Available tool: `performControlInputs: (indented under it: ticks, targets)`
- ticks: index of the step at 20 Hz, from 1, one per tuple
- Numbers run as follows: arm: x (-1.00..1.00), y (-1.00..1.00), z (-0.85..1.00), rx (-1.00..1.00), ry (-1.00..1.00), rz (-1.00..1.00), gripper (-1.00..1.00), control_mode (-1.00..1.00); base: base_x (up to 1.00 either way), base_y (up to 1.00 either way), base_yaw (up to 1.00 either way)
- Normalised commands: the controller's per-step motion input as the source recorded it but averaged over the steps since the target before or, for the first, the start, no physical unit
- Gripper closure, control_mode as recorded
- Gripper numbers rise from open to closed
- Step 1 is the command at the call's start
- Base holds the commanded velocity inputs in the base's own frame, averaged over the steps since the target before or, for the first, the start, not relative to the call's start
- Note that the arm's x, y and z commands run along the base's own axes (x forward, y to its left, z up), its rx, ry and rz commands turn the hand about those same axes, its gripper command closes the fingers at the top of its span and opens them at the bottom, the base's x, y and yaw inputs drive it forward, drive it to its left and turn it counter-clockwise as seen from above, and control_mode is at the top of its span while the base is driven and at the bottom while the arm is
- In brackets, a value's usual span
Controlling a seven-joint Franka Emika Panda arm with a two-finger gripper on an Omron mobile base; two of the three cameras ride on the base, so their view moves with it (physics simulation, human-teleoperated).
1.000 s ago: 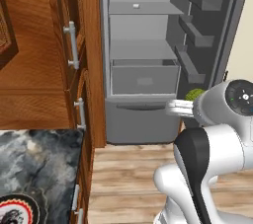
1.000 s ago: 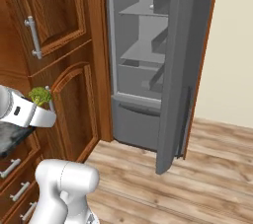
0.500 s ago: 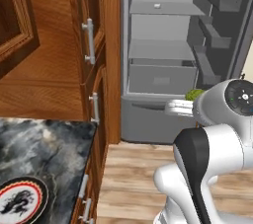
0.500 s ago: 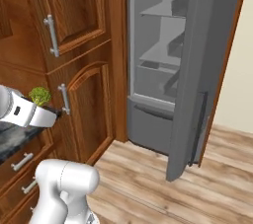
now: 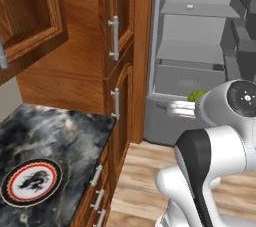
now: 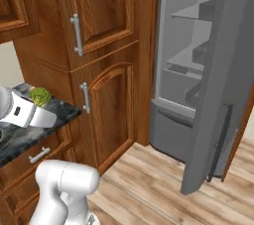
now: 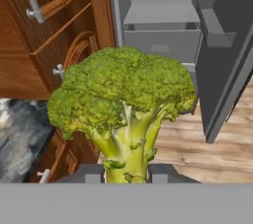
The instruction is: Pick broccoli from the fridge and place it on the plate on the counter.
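My gripper is shut on the stalk of the broccoli, a lumpy yellow-green floret that stands upright between the fingers. The broccoli also peeks out behind my white arm in the left base view, and the broccoli sits above the white hand in the right base view. The plate, with a dark rim, a red ring and a black design on its white centre, lies on the dark marbled counter at the lower left. The grey fridge stands open at the right, its shelves and box drawer showing.
Brown wooden cabinets with metal handles rise between the counter and the fridge. The open fridge door swings out at the right. Wooden floor lies in front of the fridge.
The whole scene has slid to the right in both base views, so the base has moved left. More of the counter and the plate have come into sight. The broccoli stays in the gripper.
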Motion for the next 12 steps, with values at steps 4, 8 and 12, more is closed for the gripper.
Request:
performControlInputs:
  ticks: [4, 8, 12]
  targets:
    - [0.00, 0.00, 0.00, 0.00, 0.00, 0.00, 1.00, 1.00, -0.21, -0.24, 0.41]
    - [0.00, 0.00, 0.00, 0.00, 0.00, 0.00, 1.00, 1.00, -0.19, -0.23, 0.42]
    - [0.00, 0.00, 0.00, 0.00, 0.00, 0.00, 1.00, 1.00, -0.12, -0.23, 0.41]
